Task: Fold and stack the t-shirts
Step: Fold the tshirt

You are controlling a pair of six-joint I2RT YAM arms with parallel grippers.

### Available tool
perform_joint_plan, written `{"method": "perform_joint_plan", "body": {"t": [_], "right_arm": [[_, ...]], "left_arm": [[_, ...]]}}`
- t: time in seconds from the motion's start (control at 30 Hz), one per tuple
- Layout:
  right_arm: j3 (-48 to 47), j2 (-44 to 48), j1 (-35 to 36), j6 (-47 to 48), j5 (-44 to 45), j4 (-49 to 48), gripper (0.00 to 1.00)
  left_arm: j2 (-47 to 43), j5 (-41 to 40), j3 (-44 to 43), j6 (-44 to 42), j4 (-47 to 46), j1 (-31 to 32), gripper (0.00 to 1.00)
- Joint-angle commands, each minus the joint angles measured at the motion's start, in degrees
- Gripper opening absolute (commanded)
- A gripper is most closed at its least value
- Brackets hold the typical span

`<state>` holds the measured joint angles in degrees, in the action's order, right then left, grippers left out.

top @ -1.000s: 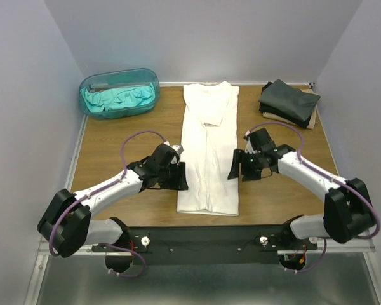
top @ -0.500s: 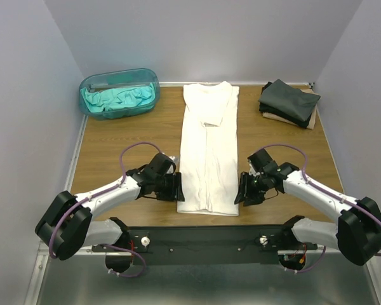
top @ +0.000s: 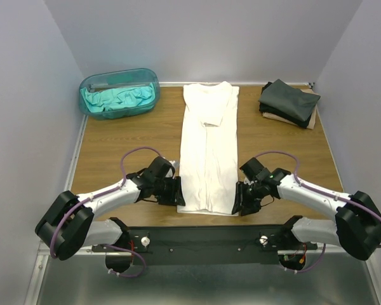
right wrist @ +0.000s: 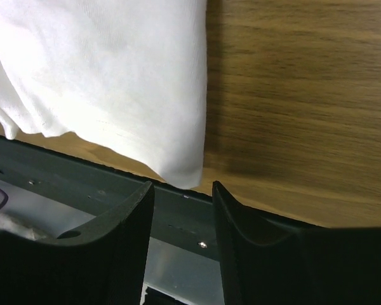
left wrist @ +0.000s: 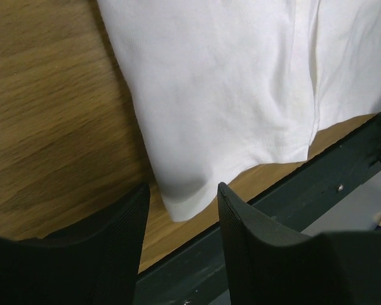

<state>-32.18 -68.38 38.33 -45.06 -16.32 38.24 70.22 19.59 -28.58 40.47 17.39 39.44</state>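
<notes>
Two grippers sit at the near hem of the white shirt (top: 208, 152), which lies as a long narrow strip down the middle of the table (top: 114, 146), collar at 12 o'clock and hem at 6. The left gripper (top: 178, 194) stands open at the 7 o'clock corner and the right gripper (top: 239, 201) stands open at the 5 o'clock corner. Each wrist view shows a hem corner lying in the gap between spread fingers, with nothing pinched yet. The step looks like seizing both corners to carry the hem toward the collar. To do it well, both should close low enough to catch every layer, then lift together and travel level, so the strip folds square rather than skewed. The wood looks smooth and should let cloth slide. A tub (top: 149, 77) holding a teal shirt (top: 117, 98) sits at 10 o'clock, and a dark stack (top: 289, 101) sits at 1 o'clock. Pale walls (top: 203, 38) close three sides, and a dark rail (top: 203, 238) runs along the near edge.
</notes>
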Motion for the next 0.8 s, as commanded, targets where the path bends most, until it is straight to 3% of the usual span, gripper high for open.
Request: {"method": "perform_joint_plan", "body": {"t": [0.0, 0.17, 0.33, 0.5, 0.77], "right_arm": [[0.9, -1.8, 1.0, -1.5, 1.3, -2.6, 0.49], [1.3, -2.9, 1.5, -1.7, 2.6, -4.0, 0.47], [1.8, -3.2, 1.6, -1.6, 4.1, -4.6, 0.38], [2.7, -4.3, 1.6, -1.5, 3.2, -5.5, 0.29], [2.5, -4.4, 1.6, -1.5, 3.2, -5.7, 0.2]], "left_arm": [[-0.3, 1.8, 1.6, 0.7, -0.4, -0.2, 0.54], [-0.8, 2.2, 2.6, 1.5, -0.3, 0.5, 0.52], [0.2, 2.3, 3.2, 2.0, -0.2, 1.2, 0.45], [0.9, 1.2, 3.1, 2.3, 0.7, 2.0, 0.45], [1.0, -0.2, 2.9, 2.8, 0.9, 2.4, 0.22]]}}
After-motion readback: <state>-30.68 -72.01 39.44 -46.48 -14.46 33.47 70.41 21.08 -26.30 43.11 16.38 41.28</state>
